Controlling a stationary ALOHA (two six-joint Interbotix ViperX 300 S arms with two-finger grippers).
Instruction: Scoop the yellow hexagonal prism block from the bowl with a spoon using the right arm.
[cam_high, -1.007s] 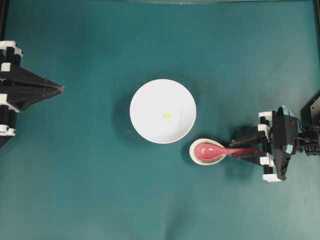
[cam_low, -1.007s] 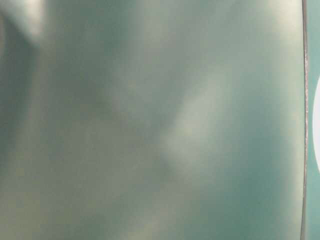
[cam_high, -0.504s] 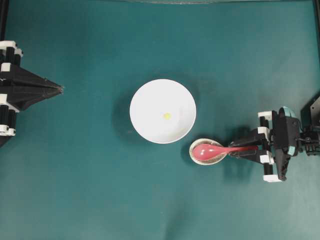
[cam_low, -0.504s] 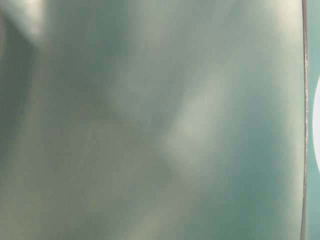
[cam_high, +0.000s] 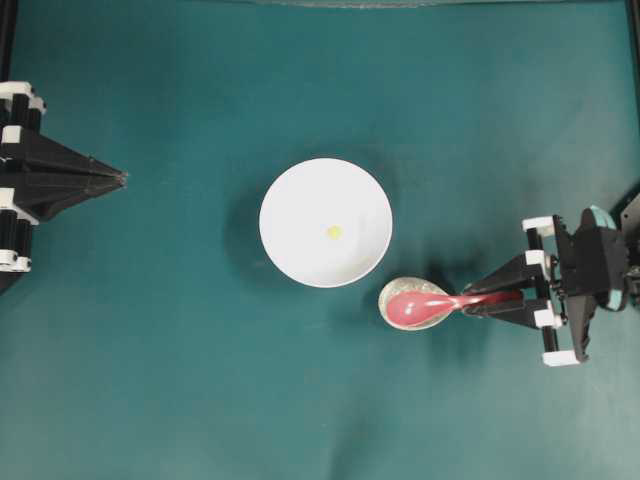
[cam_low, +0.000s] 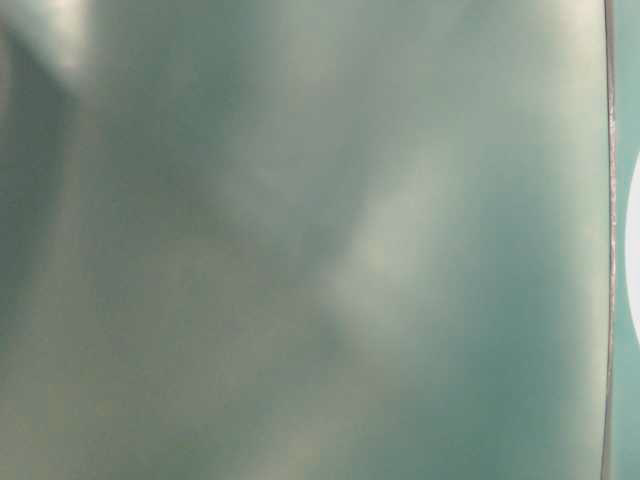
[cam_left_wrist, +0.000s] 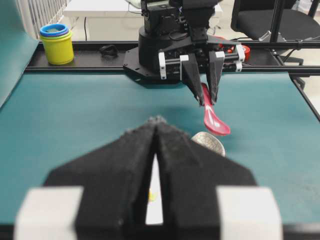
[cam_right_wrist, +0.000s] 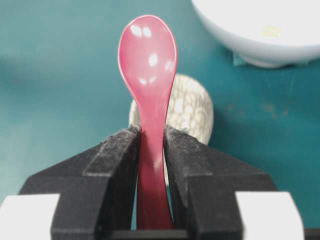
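Note:
The white bowl (cam_high: 290, 205) sits mid-table with the tiny yellow hexagonal prism block (cam_high: 334, 232) lying inside it. To its lower right my right gripper (cam_high: 472, 303) is shut on the handle of the pink-red spoon (cam_high: 420, 310). In the right wrist view the spoon (cam_right_wrist: 148, 70) sticks forward from the gripper (cam_right_wrist: 151, 136), its scoop raised above the speckled spoon rest (cam_right_wrist: 192, 112), with the bowl (cam_right_wrist: 250, 49) and the block (cam_right_wrist: 271, 31) ahead to the right. My left gripper (cam_high: 121, 179) rests shut at the left edge, holding nothing.
The speckled beige spoon rest (cam_high: 398, 289) lies on the teal mat just right of the bowl, under the spoon's scoop. Stacked yellow and blue cups (cam_left_wrist: 56, 42) stand beyond the table's far rail. The table-level view is a teal blur.
The right jaws closed on the spoon's handle. The gripper then drew back to the right and rose, lifting the scoop off the spoon rest. The left arm has not moved.

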